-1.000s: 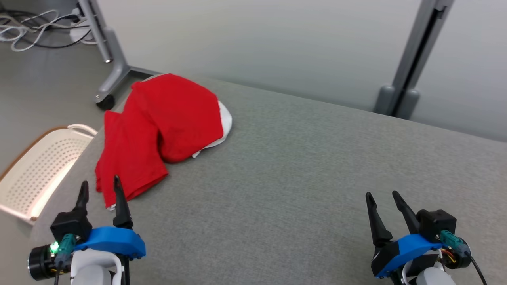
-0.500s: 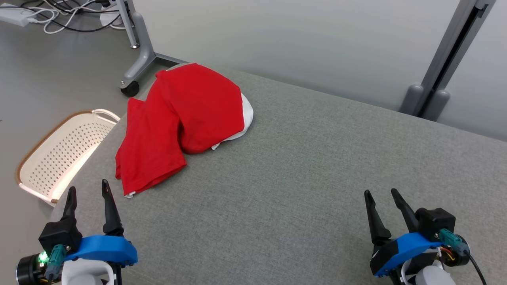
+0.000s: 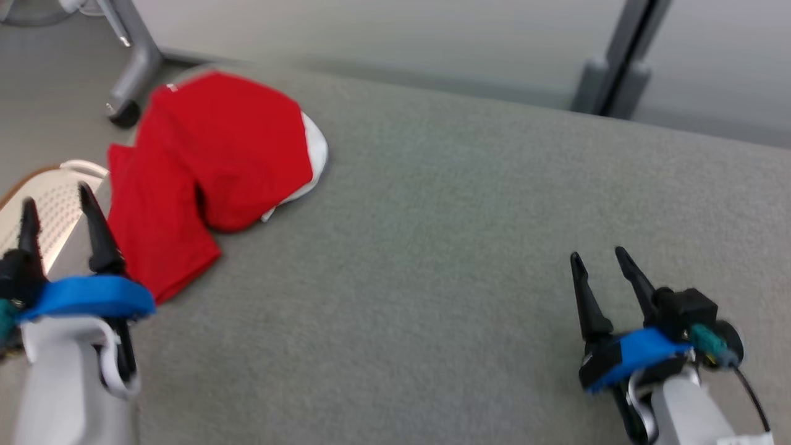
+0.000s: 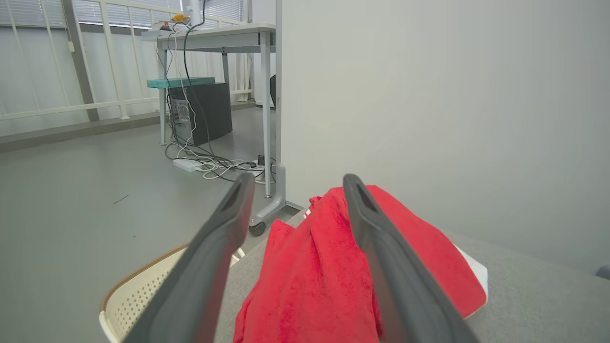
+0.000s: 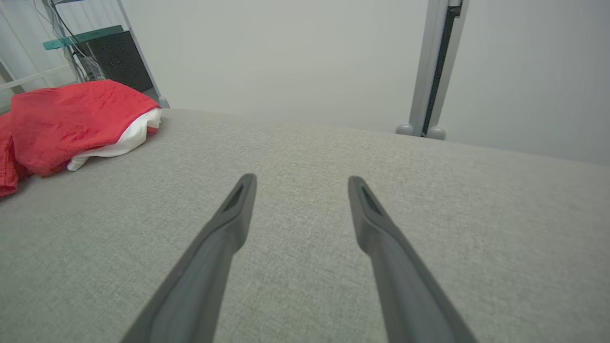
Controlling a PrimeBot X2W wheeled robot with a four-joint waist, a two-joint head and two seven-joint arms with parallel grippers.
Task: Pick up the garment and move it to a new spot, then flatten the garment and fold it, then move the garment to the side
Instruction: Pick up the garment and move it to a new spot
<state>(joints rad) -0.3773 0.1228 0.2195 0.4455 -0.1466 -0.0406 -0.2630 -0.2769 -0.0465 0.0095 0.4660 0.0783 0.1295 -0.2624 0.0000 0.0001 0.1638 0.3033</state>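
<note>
Crumpled red-and-white cloth garment (image 3: 210, 154) lies upper left, unlifted; left pincer (image 3: 55, 201) and right pincer (image 3: 597, 254) gape empty, every step ahead.

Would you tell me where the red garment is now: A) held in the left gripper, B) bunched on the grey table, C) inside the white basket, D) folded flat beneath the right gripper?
B: the red garment lies bunched on the grey table, while the left gripper and right gripper both stand open and empty.
</note>
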